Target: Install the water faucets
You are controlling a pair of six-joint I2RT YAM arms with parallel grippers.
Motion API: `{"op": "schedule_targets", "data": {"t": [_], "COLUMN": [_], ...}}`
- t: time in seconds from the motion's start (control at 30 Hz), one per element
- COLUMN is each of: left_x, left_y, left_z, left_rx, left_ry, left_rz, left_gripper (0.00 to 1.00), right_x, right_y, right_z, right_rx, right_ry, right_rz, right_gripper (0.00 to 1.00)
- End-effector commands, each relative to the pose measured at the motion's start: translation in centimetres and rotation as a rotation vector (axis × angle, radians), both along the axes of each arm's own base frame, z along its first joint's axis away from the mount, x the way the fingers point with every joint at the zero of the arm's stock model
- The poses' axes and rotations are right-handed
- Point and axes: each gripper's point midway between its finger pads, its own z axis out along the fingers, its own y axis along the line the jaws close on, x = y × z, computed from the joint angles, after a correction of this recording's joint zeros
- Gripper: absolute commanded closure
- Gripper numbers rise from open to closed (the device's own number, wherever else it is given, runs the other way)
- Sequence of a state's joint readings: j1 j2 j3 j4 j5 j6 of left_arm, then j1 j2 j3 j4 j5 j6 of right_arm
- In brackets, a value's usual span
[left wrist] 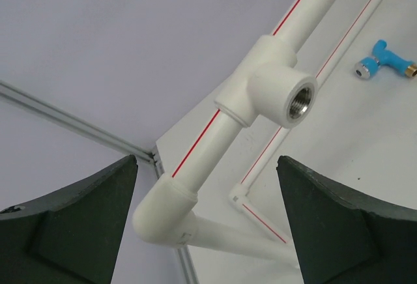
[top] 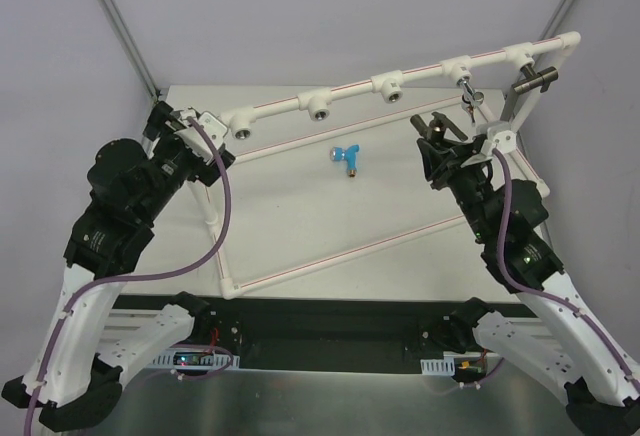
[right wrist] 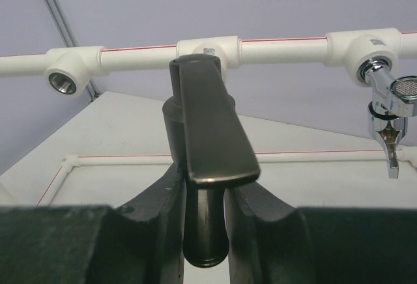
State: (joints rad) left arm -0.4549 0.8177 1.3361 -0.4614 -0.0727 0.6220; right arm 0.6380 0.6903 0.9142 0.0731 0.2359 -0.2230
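My right gripper is shut on the dark grey faucet, lever up. It holds the faucet in the air in front of a round socket of the white pipe frame. In the top view this gripper is just below the frame's right part. The blue-handled faucet lies loose on the table inside the frame, and it also shows in the left wrist view. My left gripper is open and empty at the frame's far left corner, with the pipe elbow showing between its fingers.
A chrome tap hangs from the socket to the right of the held faucet. A dark tap with a cross handle sits at the frame's far right end. Bare sockets face forward along the top pipe. Metal posts stand at the back corners.
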Motion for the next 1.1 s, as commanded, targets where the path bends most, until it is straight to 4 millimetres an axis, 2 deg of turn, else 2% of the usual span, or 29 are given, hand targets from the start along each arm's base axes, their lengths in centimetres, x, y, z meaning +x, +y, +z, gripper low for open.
{"op": "schedule_targets", "data": {"t": [0.0,0.17,0.4,0.53,0.63,0.67,0.8,0.93,1.07], "left_x": [0.2,1.2,3.5,4.0,4.2,4.2,3.4,3.1,2.6], "left_y": [0.6,0.8,0.7,-0.1,-0.6,-0.9,-2.1,-2.4,-3.0], "left_z": [-2.5,-3.9,-3.2,-3.5,-4.3,-4.5,-4.6,-5.7,-5.8], "left_rx": [0.046,0.056,0.098,0.107,0.103,0.093,0.038,0.012,-0.027], "left_ry": [0.084,0.143,0.145,0.144,0.164,0.169,0.185,0.214,0.227], "left_rz": [-0.021,-0.029,-0.016,-0.053,-0.077,-0.088,-0.149,-0.161,-0.186], "left_gripper": [0.13,0.13,0.16,0.23,0.40,0.52,0.71,0.83,0.90], "right_x": [-1.0,-1.0,-0.3,0.7,1.6,1.7,2.6,3.2,3.6], "right_y": [-0.1,0.6,1.7,1.8,2.1,2.1,1.6,1.4,1.1], "right_z": [4.6,5.0,5.0,5.1,4.8,5.1,4.6,3.3,2.8], "right_rx": [0.027,0.007,-0.043,-0.033,-0.032,-0.024,0.005,-0.009,-0.014], "right_ry": [-0.135,-0.164,-0.197,-0.212,-0.216,-0.232,-0.246,-0.243,-0.246], "right_rz": [0.036,0.074,0.101,0.081,0.064,0.058,0.004,-0.024,-0.052], "right_gripper": [0.99,0.98,0.98,0.98,0.98,0.98,0.98,0.98,0.98]}}
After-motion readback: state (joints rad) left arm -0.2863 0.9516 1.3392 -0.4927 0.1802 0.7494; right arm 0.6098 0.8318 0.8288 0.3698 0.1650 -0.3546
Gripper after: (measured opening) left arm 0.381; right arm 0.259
